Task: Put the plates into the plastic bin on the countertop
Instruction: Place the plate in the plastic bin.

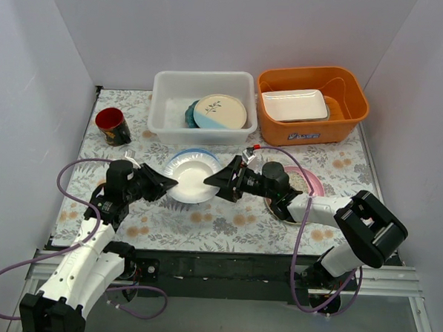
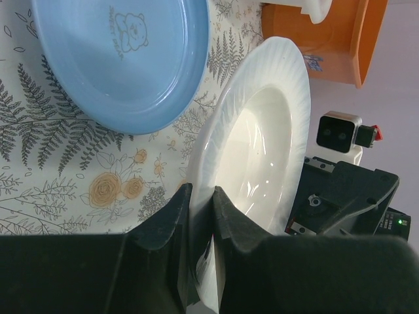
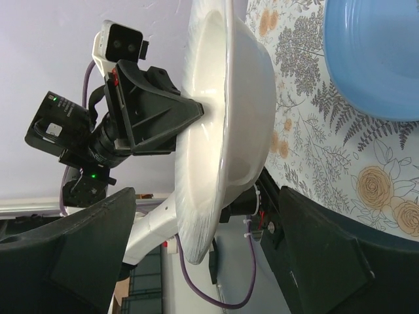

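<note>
Plate (image 2: 262, 137) hangs on edge, left gripper (image 2: 200, 196) pinching its rim, right gripper (image 1: 215, 182) spread wide. Glossy, stiff, probably breakable; the rim suits gripping.

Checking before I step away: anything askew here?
The white plate hangs tilted on edge above the countertop, pinched at its rim by the left gripper alone; the right gripper is open around the opposite rim.
</note>
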Controlling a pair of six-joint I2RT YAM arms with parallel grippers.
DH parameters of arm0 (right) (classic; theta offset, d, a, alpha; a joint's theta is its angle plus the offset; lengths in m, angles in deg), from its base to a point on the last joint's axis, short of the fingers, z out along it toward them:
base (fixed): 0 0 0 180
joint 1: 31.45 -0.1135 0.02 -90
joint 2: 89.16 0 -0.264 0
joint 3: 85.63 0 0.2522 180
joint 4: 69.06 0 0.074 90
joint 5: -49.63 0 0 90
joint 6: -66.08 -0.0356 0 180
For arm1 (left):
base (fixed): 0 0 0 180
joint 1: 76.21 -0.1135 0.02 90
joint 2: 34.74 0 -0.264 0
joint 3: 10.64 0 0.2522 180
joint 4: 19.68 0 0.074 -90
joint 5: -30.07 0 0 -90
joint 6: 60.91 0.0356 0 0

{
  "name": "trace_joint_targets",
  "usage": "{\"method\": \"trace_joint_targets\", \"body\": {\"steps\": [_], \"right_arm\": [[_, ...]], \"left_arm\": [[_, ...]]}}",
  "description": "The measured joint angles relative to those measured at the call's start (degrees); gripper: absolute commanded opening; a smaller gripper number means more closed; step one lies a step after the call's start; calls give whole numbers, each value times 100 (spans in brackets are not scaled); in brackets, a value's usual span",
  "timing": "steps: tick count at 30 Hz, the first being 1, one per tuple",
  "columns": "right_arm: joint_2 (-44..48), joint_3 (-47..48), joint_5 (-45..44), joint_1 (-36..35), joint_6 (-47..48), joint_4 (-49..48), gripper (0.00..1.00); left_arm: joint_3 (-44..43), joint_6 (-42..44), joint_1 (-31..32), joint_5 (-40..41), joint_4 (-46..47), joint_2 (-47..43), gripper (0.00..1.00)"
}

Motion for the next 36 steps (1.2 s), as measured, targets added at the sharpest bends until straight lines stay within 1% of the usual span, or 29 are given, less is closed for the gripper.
{"method": "trace_joint_targets", "body": {"steps": [6,11,19,23,28,36], "right_arm": [[4,0,4,39,83,59,98],[98,2,-9,125,319,396,98],[758,-157,-72,629,748,798,98],[1060,-184,-151,892,981,1220,98],[1360,-197,-162,1143,1176,1541,98],[1469,-619,-138,1342,1198,1423,98]], "left_arm": [[0,15,0,-17,-59,4,0],[-50,44,0,-13,-146,20,0],[-472,210,0,-61,-103,741,0],[-1115,417,2,-79,-81,1526,0],[-2256,734,2,-96,-83,2603,0],[-4218,1215,2,-168,-105,4367,0]]}}
